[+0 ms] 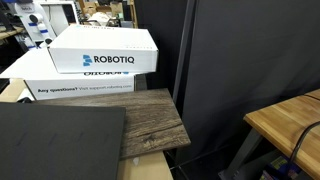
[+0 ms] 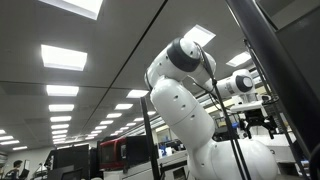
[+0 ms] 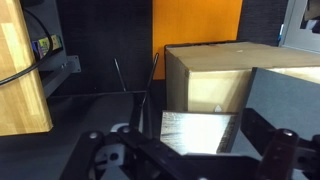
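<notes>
In the wrist view my gripper (image 3: 190, 152) is open and empty, its two dark fingers spread wide at the bottom of the picture. Between and beyond the fingers lies a pale, glare-lit board (image 3: 195, 130). Behind it stands a cardboard box (image 3: 215, 75). In an exterior view the white arm (image 2: 185, 100) is seen from below against the ceiling, with the black gripper (image 2: 258, 122) small at the right. The gripper touches nothing.
A white Robotiq box (image 1: 105, 50) lies on another white box (image 1: 85, 85) behind a grey wood-grain board (image 1: 150, 120). A dark panel (image 1: 55, 140) lies in front, and a black curtain (image 1: 250, 50) hangs behind. A wooden table (image 1: 290, 120) is at right; it also shows in the wrist view (image 3: 20, 70). An orange panel (image 3: 195, 22) stands behind the cardboard box.
</notes>
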Robot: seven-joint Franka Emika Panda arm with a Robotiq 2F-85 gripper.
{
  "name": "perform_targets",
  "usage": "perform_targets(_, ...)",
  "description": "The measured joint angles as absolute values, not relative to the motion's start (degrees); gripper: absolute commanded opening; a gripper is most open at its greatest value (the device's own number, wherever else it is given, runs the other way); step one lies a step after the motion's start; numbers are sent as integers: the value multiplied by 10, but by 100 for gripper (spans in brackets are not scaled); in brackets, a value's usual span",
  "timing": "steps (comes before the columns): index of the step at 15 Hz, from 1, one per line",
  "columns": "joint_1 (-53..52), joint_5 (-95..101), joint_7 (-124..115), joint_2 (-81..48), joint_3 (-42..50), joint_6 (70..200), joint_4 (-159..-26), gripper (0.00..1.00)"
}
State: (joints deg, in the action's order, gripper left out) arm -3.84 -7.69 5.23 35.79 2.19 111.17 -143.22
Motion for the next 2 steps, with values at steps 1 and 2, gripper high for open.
perform_targets(1,-38,-77,52,358,22,1112,-1432,100)
perform_targets(2,-38,-77,52,358,22,1112,-1432,100)
